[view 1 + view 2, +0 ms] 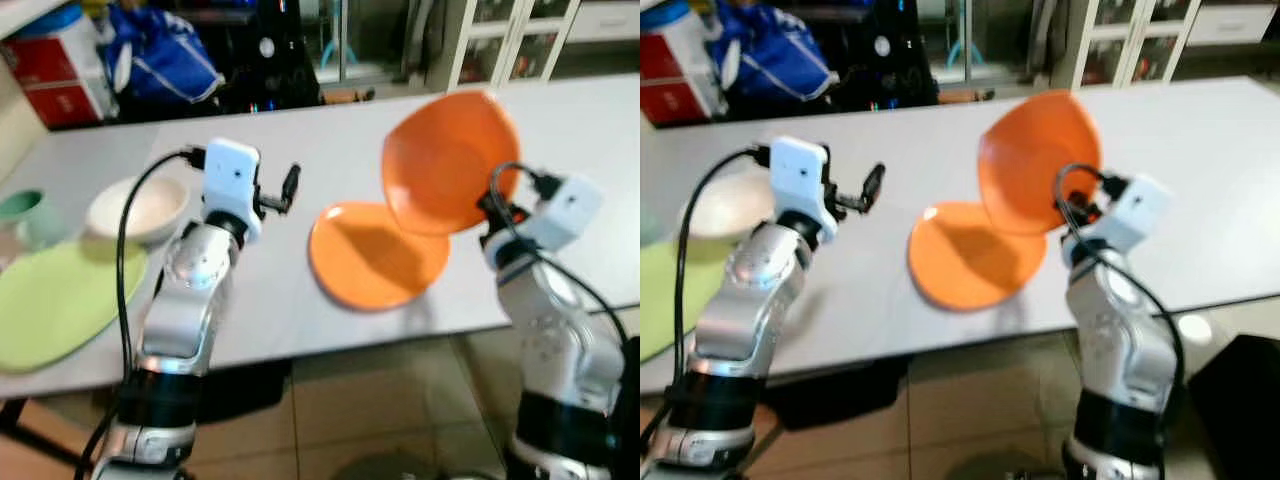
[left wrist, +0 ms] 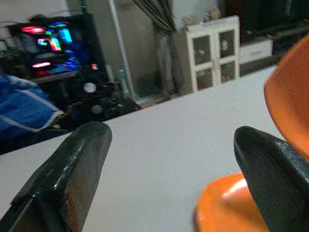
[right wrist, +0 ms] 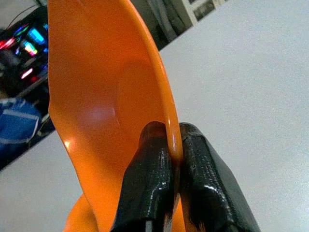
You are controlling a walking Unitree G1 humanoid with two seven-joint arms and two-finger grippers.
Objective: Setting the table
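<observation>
The right gripper (image 3: 175,145) is clamped on the rim of an orange plate (image 1: 450,160), its two black fingers (image 3: 149,183) pressed shut with only the thin plate edge between them. The plate is held tilted up on edge above the grey table (image 1: 330,140), directly over the 1 o'clock side of a second orange plate (image 1: 375,255) that lies flat near the table's front edge. The left gripper (image 2: 169,164) hovers over the table at about 9 o'clock from the flat plate, fingers spread wide and holding nothing. Further toward 9 o'clock sit a white bowl (image 1: 138,208), a green plate (image 1: 55,300) and a pale green cup (image 1: 25,215). Judged risk: the hold is a narrow pinch on a smooth rim, with most of the plate's weight hanging away from the fingers — the plate may pivot or slip out during a fast swing. A drop from here would likely strike the flat plate below, which could chip it or knock it toward the near edge. The lifted plate should be carried well apart from the other before lowering — set down too close, the rims would overlap and the plate would rest crooked. Lowering it while steeply tilted could make the far edge hit first and skid.
</observation>
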